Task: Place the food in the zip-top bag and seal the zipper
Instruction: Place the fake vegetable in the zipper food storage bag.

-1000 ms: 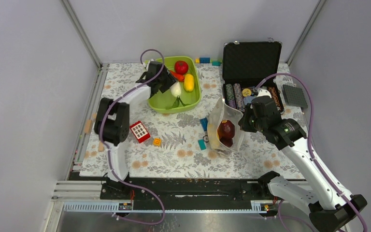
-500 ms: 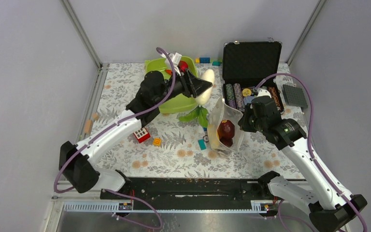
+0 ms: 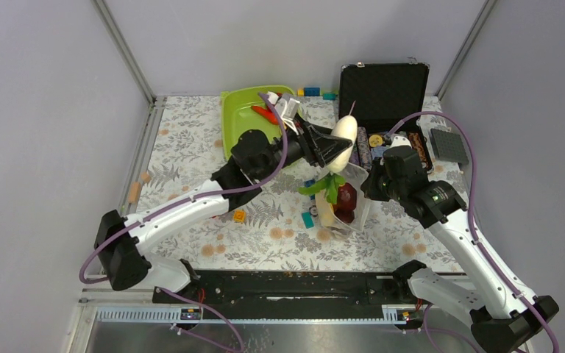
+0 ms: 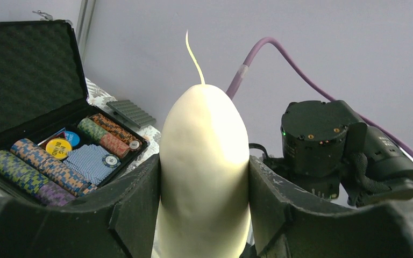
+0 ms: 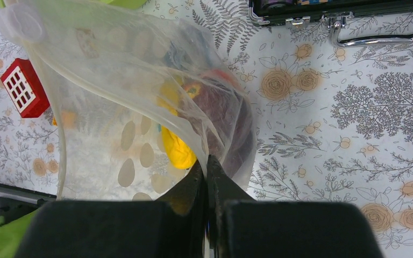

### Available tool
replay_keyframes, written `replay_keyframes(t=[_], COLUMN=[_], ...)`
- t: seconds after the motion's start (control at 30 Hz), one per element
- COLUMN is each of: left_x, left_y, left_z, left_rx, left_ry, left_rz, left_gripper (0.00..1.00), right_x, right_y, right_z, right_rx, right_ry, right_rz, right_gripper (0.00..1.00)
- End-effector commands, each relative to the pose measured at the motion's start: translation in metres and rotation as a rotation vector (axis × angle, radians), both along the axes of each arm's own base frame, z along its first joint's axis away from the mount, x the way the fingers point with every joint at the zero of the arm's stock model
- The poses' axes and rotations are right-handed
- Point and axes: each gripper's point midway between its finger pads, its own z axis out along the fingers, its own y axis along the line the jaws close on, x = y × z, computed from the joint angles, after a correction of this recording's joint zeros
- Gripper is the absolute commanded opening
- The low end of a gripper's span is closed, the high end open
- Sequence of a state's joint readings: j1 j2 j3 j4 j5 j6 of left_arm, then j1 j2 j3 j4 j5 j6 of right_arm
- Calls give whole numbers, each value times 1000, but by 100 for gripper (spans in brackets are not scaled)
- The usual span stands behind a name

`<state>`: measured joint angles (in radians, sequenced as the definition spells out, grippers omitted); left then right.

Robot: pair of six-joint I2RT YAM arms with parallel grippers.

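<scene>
My left gripper (image 3: 336,148) is shut on a white toy radish (image 3: 343,134) and holds it in the air over the open mouth of the zip-top bag (image 3: 331,213). The radish's green leaves (image 3: 327,187) hang down at the bag's mouth. In the left wrist view the radish (image 4: 204,156) fills the left gripper (image 4: 204,209). My right gripper (image 3: 374,184) is shut on the bag's upper edge and holds it up; the right wrist view shows this gripper (image 5: 207,164) pinching the bag (image 5: 113,107). A maroon piece (image 5: 223,107) and a yellow piece (image 5: 177,150) lie inside. An orange-red piece (image 3: 264,114) stays in the green tray (image 3: 237,110).
The tray lies flat at the back left. An open black case (image 3: 382,92) with poker chips (image 4: 32,166) stands behind the bag. A grey plate (image 3: 449,145) lies at the right. A red block (image 5: 27,88), an orange block (image 3: 239,215) and teal blocks (image 3: 307,219) lie near the bag.
My left arm has lifted the radish out of the tray and carried it right, over the bag's mouth. The tray has stayed flat. The right arm has held still.
</scene>
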<state>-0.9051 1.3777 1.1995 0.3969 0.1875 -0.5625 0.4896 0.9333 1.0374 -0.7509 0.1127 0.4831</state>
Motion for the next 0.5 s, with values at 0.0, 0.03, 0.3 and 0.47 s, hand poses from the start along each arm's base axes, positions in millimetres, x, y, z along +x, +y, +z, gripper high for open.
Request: replay_keyframes(t=[0.0,0.03,0.3,0.47], left_x=[15,18,17,29], left_y=[-1,-1,-8,-14], left_z=[46,49,58,28], left_rx=[-182,-203,-333,-377], left_ry=[-6,15,63,145], left_rz=[129,140,152,192], left_gripper=[0,0,0,0], right_x=[3,2,3,4], right_y=[2,3,6,8], right_z=[5,4,4,3], right_rx=[16,17,27,36], right_ry=[-19,-16,-11,-9], right_rz=[4,7,13,17], right_gripper=[0,0,0,0])
